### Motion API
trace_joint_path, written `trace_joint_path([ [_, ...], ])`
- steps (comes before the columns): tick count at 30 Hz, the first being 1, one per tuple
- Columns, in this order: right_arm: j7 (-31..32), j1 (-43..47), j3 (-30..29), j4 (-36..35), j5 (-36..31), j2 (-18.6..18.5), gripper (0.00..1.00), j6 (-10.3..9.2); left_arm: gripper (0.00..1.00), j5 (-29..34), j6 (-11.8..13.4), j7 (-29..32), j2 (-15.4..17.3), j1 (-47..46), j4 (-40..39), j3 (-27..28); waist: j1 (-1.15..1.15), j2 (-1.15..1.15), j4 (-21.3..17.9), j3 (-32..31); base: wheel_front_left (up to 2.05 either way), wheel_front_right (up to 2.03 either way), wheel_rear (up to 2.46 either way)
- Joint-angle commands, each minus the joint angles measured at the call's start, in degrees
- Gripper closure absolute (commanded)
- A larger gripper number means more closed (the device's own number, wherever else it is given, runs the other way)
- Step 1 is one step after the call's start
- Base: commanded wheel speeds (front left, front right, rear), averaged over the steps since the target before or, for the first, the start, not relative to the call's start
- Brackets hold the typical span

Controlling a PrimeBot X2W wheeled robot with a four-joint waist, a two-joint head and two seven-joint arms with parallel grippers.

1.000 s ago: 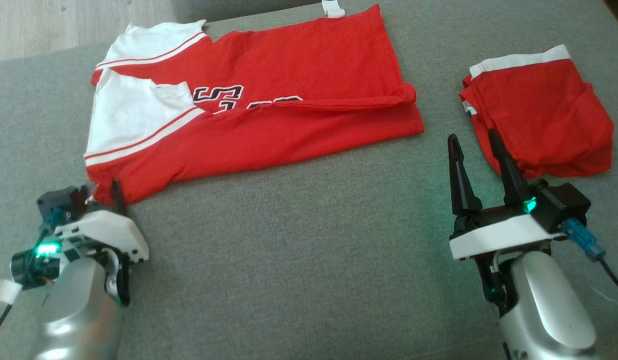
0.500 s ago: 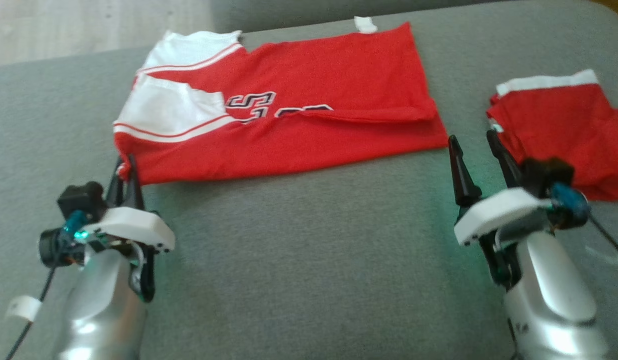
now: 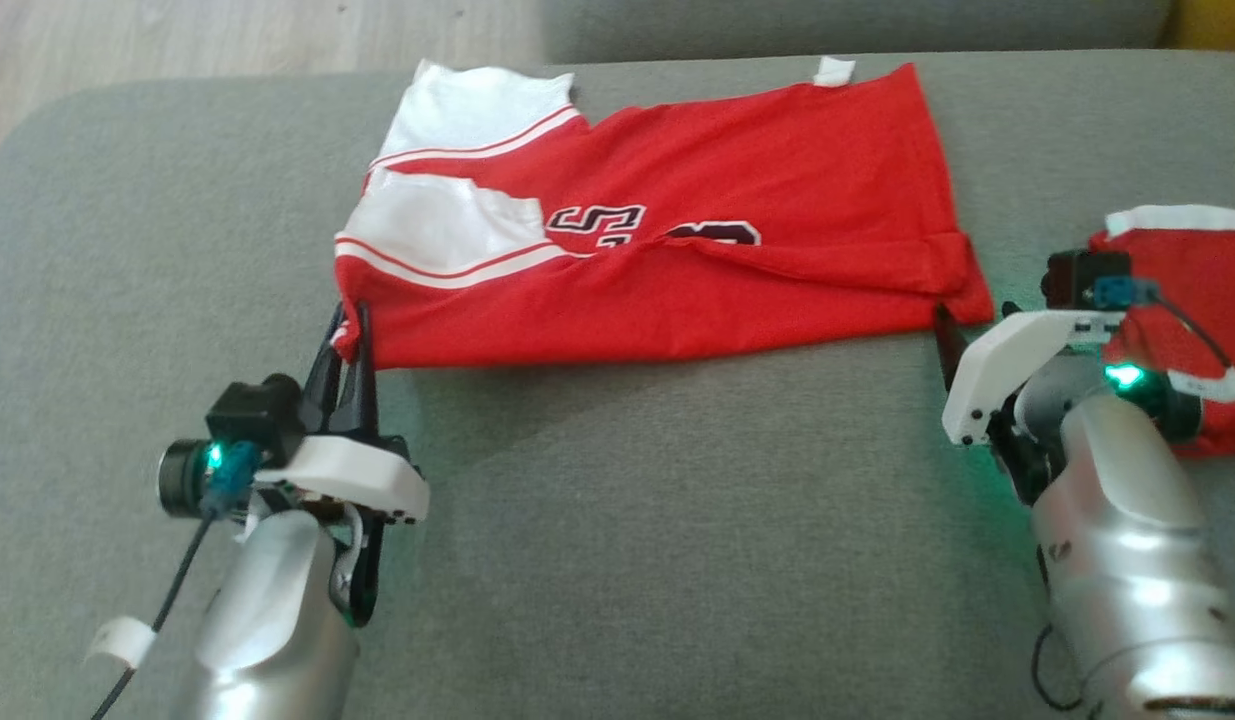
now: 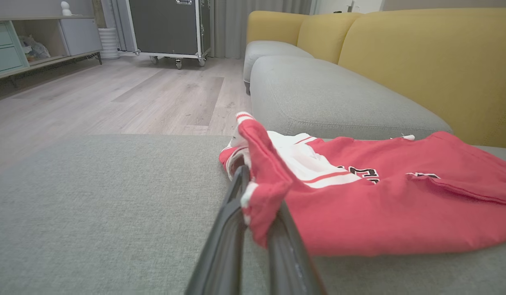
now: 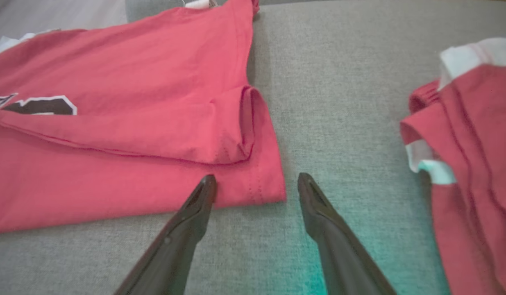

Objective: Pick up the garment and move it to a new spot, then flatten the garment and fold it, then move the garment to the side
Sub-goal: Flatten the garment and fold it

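Note:
The garment is a red jersey with white shoulder panels and dark lettering, spread across the grey cushion. My left gripper is shut on its near left corner. In the left wrist view the gripper pinches the bunched red fabric, raised a little off the cushion. My right gripper is open, its fingertips either side of the jersey's near right corner, low over the cushion. In the head view one dark finger shows by that corner.
A second red piece with a white band lies folded at the right, close beside my right arm, and shows too in the right wrist view. Behind are a yellow sofa back, another grey cushion, wooden floor and a wheeled case.
My left gripper has shut on the jersey's near left corner and lifted it slightly. My right gripper has moved from beside the folded piece to the jersey's near right corner. The head camera has shifted.

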Motion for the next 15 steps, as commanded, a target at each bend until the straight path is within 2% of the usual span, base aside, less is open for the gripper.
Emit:
trace_joint_path([
  [1,0.37,-3.76,-0.26,0.38,-2.39,0.32,0.00,-0.05,1.00,0.57,-0.28,-0.71,0.83,-1.52,-2.19,1.15,0.00,0.00,1.17,0.90,0.00,0.00,0.00],
  [9,0.35,-7.41,-4.90,6.05,-10.94,0.32,0.00,-0.05,1.00,0.89,-0.86,-0.72,0.18,-2.99,-1.89,0.32,0.00,0.00,2.38,2.09,0.00,0.00,0.00],
  [10,0.26,-7.76,-5.15,6.59,-11.53,0.32,0.55,-0.05,1.00,0.92,-0.89,-0.72,0.20,-3.14,-1.71,0.35,0.00,0.00,2.35,2.07,0.00,0.00,0.00],
  [11,0.26,-7.76,-5.15,6.59,-11.53,0.32,0.55,-0.05,1.00,0.92,-0.89,-0.72,0.20,-3.14,-1.71,0.35,0.00,0.00,2.35,2.07,0.00,0.00,0.00],
  [12,0.06,-8.10,-5.28,7.10,-12.03,0.32,1.00,-0.05,1.00,0.96,-0.89,-0.72,0.26,-3.24,-1.54,0.43,0.00,0.00,2.26,1.95,0.00,0.00,0.00],
  [15,-0.78,-9.10,-5.23,8.76,-12.37,0.32,1.00,-0.05,1.00,0.98,-0.78,-0.72,0.60,-3.18,-1.06,0.92,0.00,0.00,1.67,1.18,0.00,0.00,0.00],
])
